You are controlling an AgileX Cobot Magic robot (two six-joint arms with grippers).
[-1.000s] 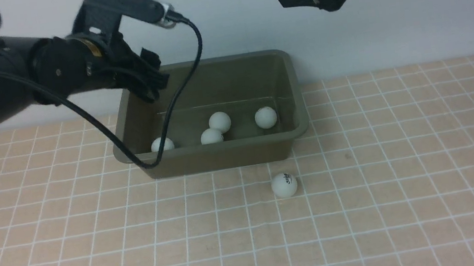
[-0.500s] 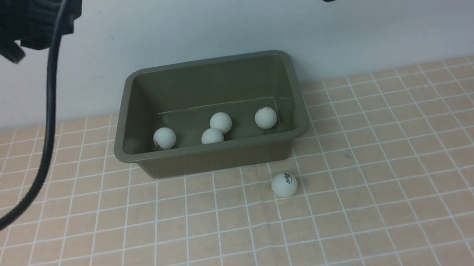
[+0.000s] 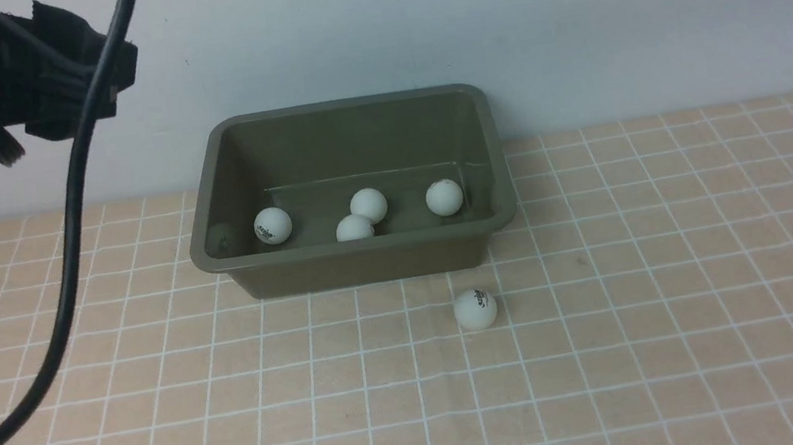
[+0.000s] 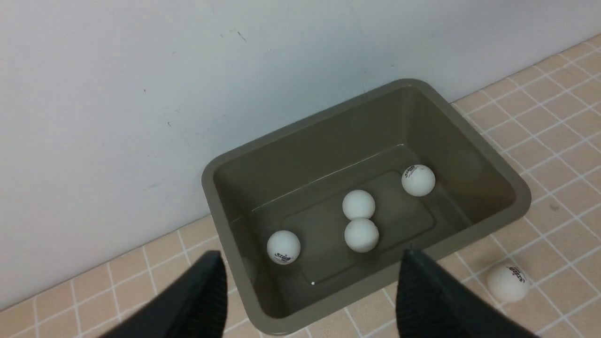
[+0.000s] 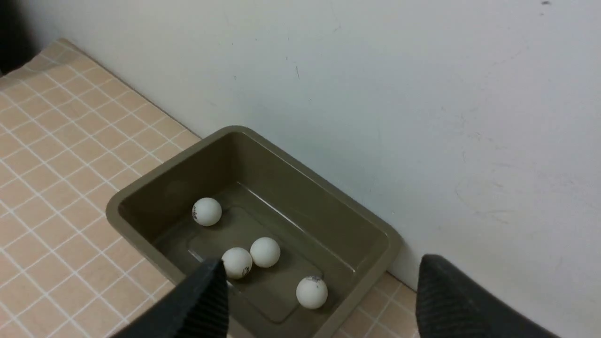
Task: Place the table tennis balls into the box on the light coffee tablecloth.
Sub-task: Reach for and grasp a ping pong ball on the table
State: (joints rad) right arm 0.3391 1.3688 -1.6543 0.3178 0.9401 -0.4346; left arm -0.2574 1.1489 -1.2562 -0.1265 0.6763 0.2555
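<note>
The olive-green box (image 3: 359,259) stands on the light coffee tablecloth (image 3: 612,347) against the wall. Several white table tennis balls lie inside it, among them one at the left (image 3: 273,226) and one at the right (image 3: 444,197). One ball (image 3: 475,309) lies on the cloth just in front of the box's right end; it also shows in the left wrist view (image 4: 508,282). My left gripper (image 4: 312,253) is open and empty, high up and left of the box (image 4: 361,291). My right gripper (image 5: 323,260) is open and empty, high above the box (image 5: 141,244).
A white wall (image 3: 568,16) rises directly behind the box. The left arm's black cable (image 3: 69,265) hangs down over the left side of the cloth.
My left arm has pulled up and away from the box to the upper left. My right arm has left the front view. The leftmost ball in the box has rolled slightly.
</note>
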